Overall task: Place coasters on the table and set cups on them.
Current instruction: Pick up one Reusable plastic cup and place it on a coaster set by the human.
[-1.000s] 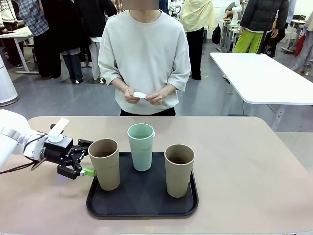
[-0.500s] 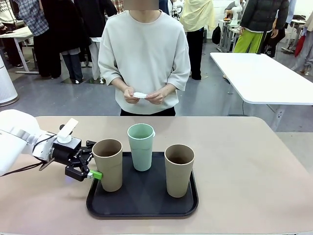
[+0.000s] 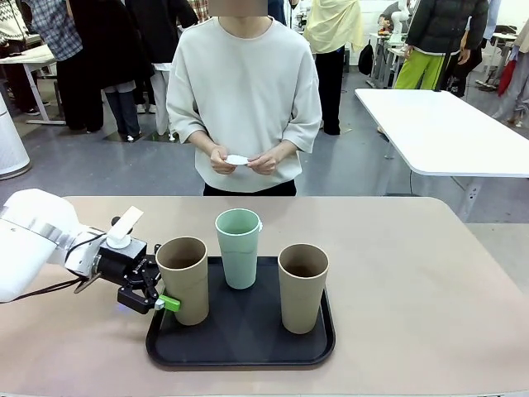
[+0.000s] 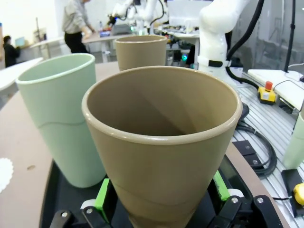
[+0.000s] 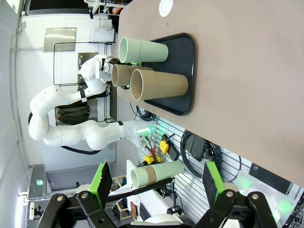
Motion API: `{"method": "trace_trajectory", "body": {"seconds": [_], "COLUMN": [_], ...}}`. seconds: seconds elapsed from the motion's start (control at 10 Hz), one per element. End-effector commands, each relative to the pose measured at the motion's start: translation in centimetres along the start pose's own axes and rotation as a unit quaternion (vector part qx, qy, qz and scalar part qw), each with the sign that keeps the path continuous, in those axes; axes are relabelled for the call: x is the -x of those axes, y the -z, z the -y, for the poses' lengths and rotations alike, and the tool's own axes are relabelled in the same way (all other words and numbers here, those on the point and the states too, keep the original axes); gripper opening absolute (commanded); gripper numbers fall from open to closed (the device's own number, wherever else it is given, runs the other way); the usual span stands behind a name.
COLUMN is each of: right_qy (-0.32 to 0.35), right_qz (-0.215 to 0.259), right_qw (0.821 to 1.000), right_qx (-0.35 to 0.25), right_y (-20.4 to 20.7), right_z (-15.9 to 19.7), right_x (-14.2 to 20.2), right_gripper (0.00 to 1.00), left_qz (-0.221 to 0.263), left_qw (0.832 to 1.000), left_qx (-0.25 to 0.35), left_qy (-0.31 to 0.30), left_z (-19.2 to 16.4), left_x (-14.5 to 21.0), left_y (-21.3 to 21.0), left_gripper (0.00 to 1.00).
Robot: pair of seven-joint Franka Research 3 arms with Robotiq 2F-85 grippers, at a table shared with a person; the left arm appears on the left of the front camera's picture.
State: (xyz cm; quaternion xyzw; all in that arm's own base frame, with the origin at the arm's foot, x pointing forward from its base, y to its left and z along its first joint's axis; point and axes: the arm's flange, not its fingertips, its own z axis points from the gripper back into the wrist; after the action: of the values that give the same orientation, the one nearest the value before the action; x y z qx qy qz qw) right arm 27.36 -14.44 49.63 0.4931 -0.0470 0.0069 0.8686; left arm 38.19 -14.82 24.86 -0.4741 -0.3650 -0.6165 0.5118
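Left hand (image 4: 161,195): jaws spread wide, one green pad on either side of the lower wall of the near-left brown cup (image 3: 183,277); nothing clamped yet. Contact between pads and wall cannot be told.
Right hand (image 5: 156,180): wide open, empty, held well apart from the tray (image 3: 240,343).
Cups: all three upright on the black tray at the near middle of the tabletop (image 3: 413,273). Green cup (image 3: 238,246) at the far middle, second brown cup (image 3: 303,285) to the right.
Coasters: one coaster (image 5: 166,7) flat on the tabletop on the far side of the tray. A thin white piece, likely another coaster (image 3: 237,160), between the person's hands (image 3: 244,163) above the far edge.
Step in hand, as judged: closing on the left brown cup ahead of a lift to a coaster.
Risk 1: tipping. Tall tapered cup taken low on its wall, so top-heavy in the grip and free to slip through the pads.
Risk 2: uneven closure. One pad meeting the wall first would shove the cup across the tray, possibly against the green cup just beside it.
Risk 3: base catching the tray rim on a low or sideways exit.
Risk 4: light coaster shifting under an off-centre set-down.
Risk 5: collision with the person's hands near the far edge.
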Motion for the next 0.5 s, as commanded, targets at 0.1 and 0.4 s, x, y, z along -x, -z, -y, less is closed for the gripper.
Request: {"method": "trace_trajectory", "body": {"seconds": [0.1,0.4], "right_qy": [0.0,0.0], "right_qz": [-0.001,-0.001], "right_qw": [1.0,1.0], "right_qx": [-0.006,-0.006], "right_y": [0.02,0.02], "right_z": [0.07,0.07], "right_x": [-0.07,-0.07], "right_gripper": [1.0,1.0], "left_qz": [0.003,0.019], "left_qw": [1.0,1.0], "left_qx": [0.0,0.018], "left_qy": [-0.005,0.012], "left_z": [-0.32,-0.25], "left_x": [-0.14,-0.27], "left_y": [1.32,1.34], "left_gripper": [1.0,0.45]}}
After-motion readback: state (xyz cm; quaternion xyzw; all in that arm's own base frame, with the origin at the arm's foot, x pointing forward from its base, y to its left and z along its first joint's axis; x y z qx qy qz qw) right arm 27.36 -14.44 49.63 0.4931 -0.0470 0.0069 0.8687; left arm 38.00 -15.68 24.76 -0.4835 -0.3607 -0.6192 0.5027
